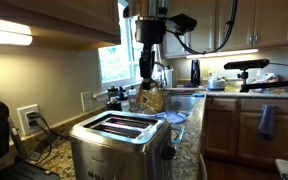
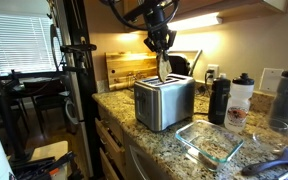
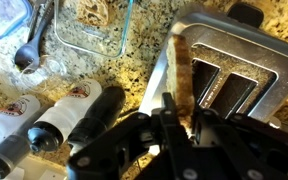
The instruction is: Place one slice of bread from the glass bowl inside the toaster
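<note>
Granite countertop in a home kitchen, wood cabinets up top and a bright window at the back. So the toaster sits out on the counter, brushed steel, two long dark slots on top. The gripper hangs straight over it, pointing down, with its fingers pinched on the slice of bread. The slice hangs upright and edge-on, basically lined up with the slots. In the wrist view you can see the bread standing thin between the dark fingers, right over the toaster. Its lower edge is down at the toaster's top, but I honestly can't tell if it's actually inside a slot or just above it. The glass bowl is on the counter just beside the toaster, nearer the camera in that exterior view, and the wrist view shows something brownish lying in it. A few bottles stand near the toaster, and a wooden cutting board leans against the wall behind it.
</note>
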`<move>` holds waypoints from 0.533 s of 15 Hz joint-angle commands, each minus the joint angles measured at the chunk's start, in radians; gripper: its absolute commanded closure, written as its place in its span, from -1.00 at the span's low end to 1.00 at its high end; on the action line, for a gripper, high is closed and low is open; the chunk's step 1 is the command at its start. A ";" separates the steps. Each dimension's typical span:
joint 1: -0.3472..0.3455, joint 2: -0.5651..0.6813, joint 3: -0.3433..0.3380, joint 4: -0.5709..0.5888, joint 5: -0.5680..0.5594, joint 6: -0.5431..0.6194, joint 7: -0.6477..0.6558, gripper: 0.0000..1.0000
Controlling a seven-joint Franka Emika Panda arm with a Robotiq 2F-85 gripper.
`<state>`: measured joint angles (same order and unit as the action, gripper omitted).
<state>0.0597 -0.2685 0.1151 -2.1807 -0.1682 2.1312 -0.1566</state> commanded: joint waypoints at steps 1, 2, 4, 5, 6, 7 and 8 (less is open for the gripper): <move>0.016 -0.011 -0.001 0.007 -0.009 -0.016 0.026 0.84; 0.017 -0.007 -0.002 0.011 -0.007 -0.017 0.025 0.84; 0.021 -0.002 0.004 0.019 -0.005 -0.023 0.030 0.84; 0.021 0.003 0.005 0.022 -0.006 -0.022 0.033 0.84; 0.021 0.007 0.007 0.024 -0.006 -0.022 0.034 0.84; 0.024 0.009 0.013 0.026 -0.005 -0.026 0.042 0.84; 0.025 0.014 0.015 0.029 -0.004 -0.027 0.045 0.84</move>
<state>0.0679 -0.2603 0.1263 -2.1694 -0.1678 2.1312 -0.1499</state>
